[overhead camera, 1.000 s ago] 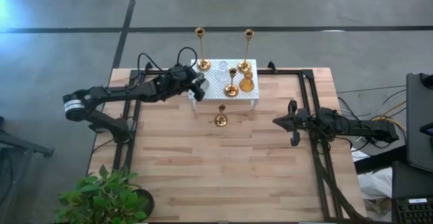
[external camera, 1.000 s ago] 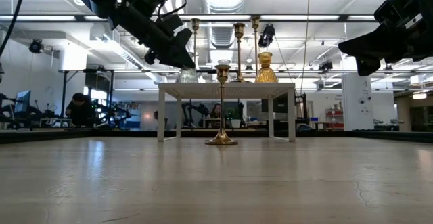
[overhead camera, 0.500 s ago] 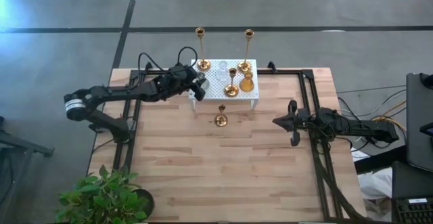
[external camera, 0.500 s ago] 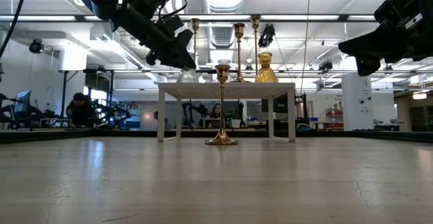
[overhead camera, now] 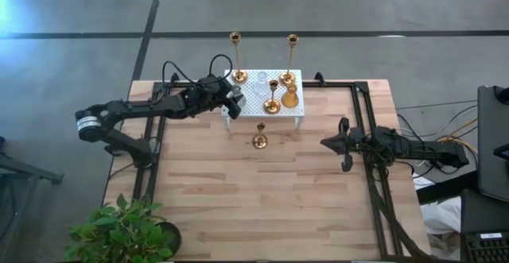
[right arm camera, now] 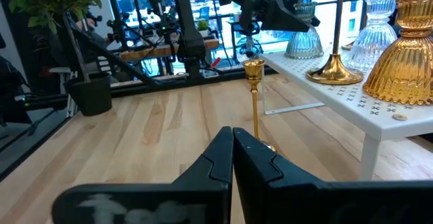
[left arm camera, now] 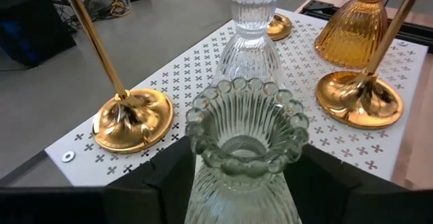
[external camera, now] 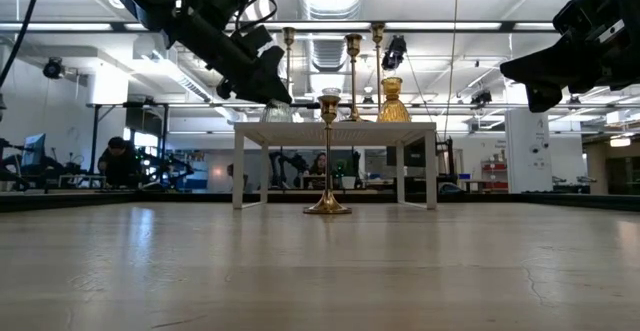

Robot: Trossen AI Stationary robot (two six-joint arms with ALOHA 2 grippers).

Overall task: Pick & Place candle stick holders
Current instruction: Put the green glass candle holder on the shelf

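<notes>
A grey-green glass holder stands at the left end of the white perforated stand. It also shows in the low view. My left gripper is opening around it. On the stand are two tall brass sticks, a short brass holder, an amber glass holder and a clear glass holder. Another short brass holder stands on its round base on the table in front of the stand. My right gripper is shut and empty, above the table's right side. My left gripper has the grey-green holder's ribbed body, just below its beaded rim, between its two fingers, one on each side. The fingers come slanting down from the table's left side. The holder is upright, with its base on the stand's top.
The clear glass holder and one tall brass stick's base stand close beyond the grey-green holder. A potted plant stands at the table's near left corner. A black frame runs along the table's right side. Bare wood lies in front of the stand.
</notes>
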